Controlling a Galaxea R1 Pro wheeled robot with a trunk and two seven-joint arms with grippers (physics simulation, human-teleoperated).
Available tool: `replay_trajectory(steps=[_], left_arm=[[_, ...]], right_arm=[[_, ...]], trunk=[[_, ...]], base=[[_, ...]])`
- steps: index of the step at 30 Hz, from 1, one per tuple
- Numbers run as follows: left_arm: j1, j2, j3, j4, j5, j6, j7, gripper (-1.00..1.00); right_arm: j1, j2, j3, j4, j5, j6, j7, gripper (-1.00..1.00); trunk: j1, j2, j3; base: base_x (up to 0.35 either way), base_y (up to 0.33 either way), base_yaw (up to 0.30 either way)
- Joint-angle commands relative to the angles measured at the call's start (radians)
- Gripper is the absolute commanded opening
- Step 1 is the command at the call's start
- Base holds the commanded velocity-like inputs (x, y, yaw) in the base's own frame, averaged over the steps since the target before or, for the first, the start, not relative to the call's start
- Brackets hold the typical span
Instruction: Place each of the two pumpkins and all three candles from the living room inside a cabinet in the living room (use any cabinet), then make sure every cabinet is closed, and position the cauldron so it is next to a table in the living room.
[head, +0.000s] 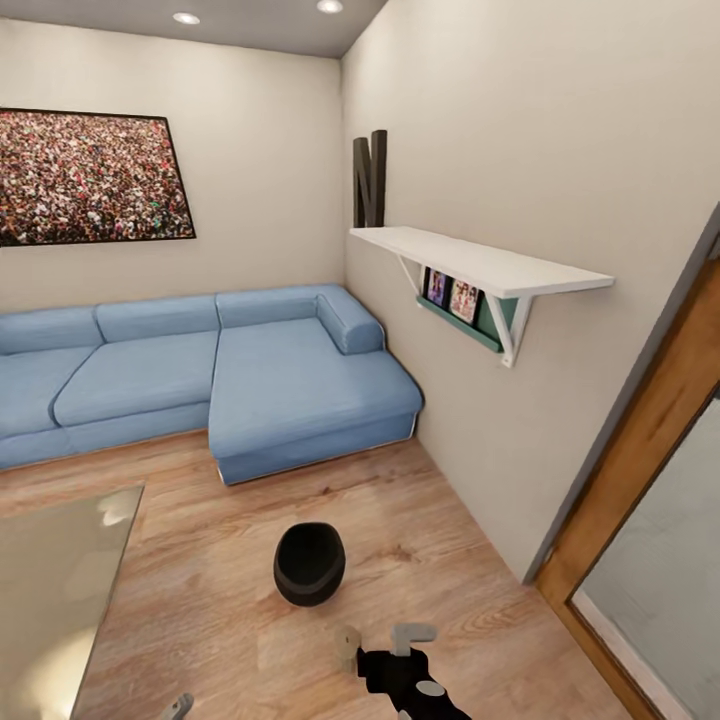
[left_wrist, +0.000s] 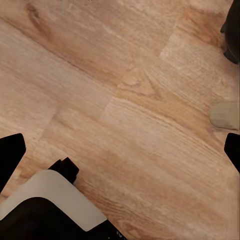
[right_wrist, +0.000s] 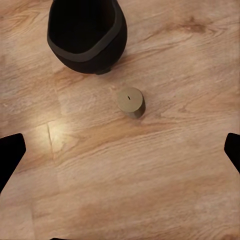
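Standing near the cauldron (right_wrist: 86, 36), 1 candle (right_wrist: 131, 102) has open floor (head: 450, 560) around.

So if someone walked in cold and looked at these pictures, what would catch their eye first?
Probably the big blue corner sofa against the far wall, under a wide crowd picture. Nearer, the black cauldron stands alone on the wooden floor, with a candle upright beside it but apart. The glossy table fills the near left corner, and a white shelf juts from the right wall.
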Motion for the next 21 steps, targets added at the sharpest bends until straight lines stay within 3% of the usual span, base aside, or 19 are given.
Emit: replay_trajectory(steps=[1, 9, 12, 15, 16, 19, 21], left_arm=[[0.000, 0.002, -0.008, -0.002, 0.006, 0.001, 0.009, 1.00], [-0.002, 0.006, -0.009, -0.035, 0.007, 0.015, 0.008, 1.00], [-0.005, 0.014, -0.008, -0.125, 0.009, 0.096, 0.010, 1.00], [-0.006, 0.045, 0.009, -0.372, 0.014, 0.426, 0.022, 1.00], [-0.006, 0.058, 0.037, -0.488, 0.015, 0.546, 0.025, 1.00], [-0.005, 0.067, 0.121, -0.645, 0.020, 0.671, 0.025, 1.00], [-0.005, 0.069, 0.155, -0.730, 0.026, 0.733, 0.024, 1.00]], right_arm=[[-0.001, -0.001, 0.007, -0.002, -0.006, 0.002, -0.009, 1.00], [-0.001, -0.001, 0.007, -0.001, -0.006, 0.002, -0.009, 1.00], [-0.001, -0.001, 0.007, 0.001, -0.007, 0.002, -0.008, 1.00], [-0.001, -0.001, 0.007, 0.002, -0.007, 0.002, -0.007, 1.00], [-0.001, -0.001, 0.007, 0.002, -0.007, 0.001, -0.007, 1.00], [-0.001, -0.001, 0.007, 0.001, -0.006, 0.001, -0.006, 1.00], [-0.001, -0.001, 0.007, 0.001, -0.006, 0.000, -0.006, 1.00]], trunk=[[0.000, -0.001, -0.001], [0.000, -0.001, -0.001], [0.000, -0.001, -0.001], [0.000, -0.001, -0.001], [0.000, -0.001, -0.001], [0.000, -0.001, -0.001], [0.000, -0.001, -0.001]], base=[[0.049, -0.012, 0.032], [0.135, -0.085, 0.158], [0.119, -0.093, 0.118], [0.030, -0.023, 0.028], [0.010, -0.007, 0.009], [0.004, -0.003, 0.004], [0.001, -0.001, 0.001]])
